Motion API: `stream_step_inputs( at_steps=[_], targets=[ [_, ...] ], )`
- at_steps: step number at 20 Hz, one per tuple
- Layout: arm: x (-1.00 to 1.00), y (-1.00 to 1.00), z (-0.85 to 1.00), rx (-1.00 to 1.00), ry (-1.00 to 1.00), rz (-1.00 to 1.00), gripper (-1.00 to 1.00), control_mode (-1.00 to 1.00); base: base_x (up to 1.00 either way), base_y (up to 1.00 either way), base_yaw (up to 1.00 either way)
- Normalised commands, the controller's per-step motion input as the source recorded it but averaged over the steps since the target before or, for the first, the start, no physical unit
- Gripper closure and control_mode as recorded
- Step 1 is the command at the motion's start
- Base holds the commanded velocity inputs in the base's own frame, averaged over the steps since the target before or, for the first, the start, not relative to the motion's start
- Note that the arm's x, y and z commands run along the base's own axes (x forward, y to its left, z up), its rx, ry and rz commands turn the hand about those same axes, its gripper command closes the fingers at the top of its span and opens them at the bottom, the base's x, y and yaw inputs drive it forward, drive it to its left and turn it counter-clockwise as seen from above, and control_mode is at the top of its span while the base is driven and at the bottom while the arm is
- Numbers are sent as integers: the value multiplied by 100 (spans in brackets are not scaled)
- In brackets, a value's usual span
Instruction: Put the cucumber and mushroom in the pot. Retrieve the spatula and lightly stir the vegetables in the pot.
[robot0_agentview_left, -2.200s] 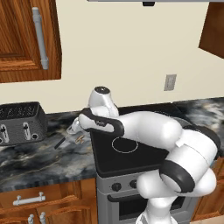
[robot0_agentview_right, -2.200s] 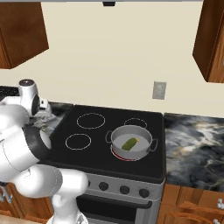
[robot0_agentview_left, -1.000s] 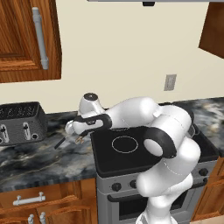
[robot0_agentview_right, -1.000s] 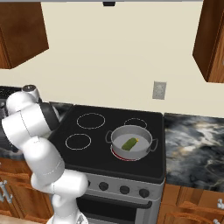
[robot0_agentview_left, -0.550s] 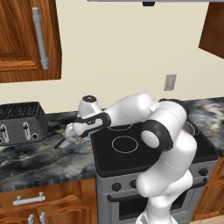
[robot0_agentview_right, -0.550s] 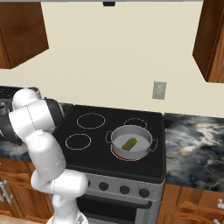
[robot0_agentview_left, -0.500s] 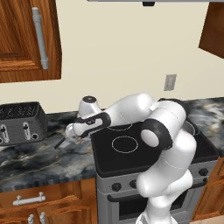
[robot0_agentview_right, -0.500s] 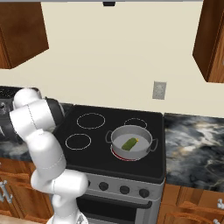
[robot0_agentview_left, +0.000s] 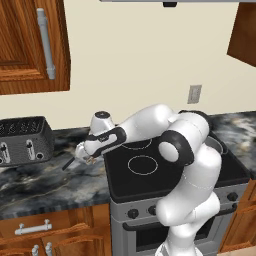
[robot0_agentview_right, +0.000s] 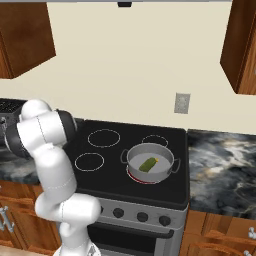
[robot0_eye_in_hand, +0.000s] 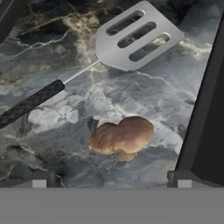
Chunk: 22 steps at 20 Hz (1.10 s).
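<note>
With the cucumber (robot0_agentview_right: 149, 164) already in the pot (robot0_agentview_right: 131, 161), step 2 is in hand: the released pincer (robot0_eye_in_hand: 111, 181) hangs over the mushroom (robot0_eye_in_hand: 122, 137) on the desk (robot0_eye_in_hand: 65, 144) near the spatula (robot0_eye_in_hand: 135, 37), and must descend and clench.

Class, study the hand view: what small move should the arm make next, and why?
Probably lower the open pincer straight down around the mushroom and close. The cucumber already lies in the pot, the mushroom still sits on the counter between the fingertips, and the spatula lies just beyond it, apart.
</note>
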Motion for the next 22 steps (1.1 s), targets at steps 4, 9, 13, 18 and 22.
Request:
stream_step_inputs(
  at_steps=[4, 9, 13, 18, 22],
  targets=[
    [21, 0, -1, 0, 1, -15, -100, -100, 0, 0, 0],
    [7, 1, 0, 0, 6, -21, -100, -100, 0, 0, 0],
    [0, 3, -1, 0, 4, -14, -100, -100, 0, 0, 0],
    [9, 0, -14, 0, 4, -3, -100, -100, 0, 0, 0],
    [22, 1, -23, 0, 4, -2, -100, -100, 0, 0, 0]
  ],
)
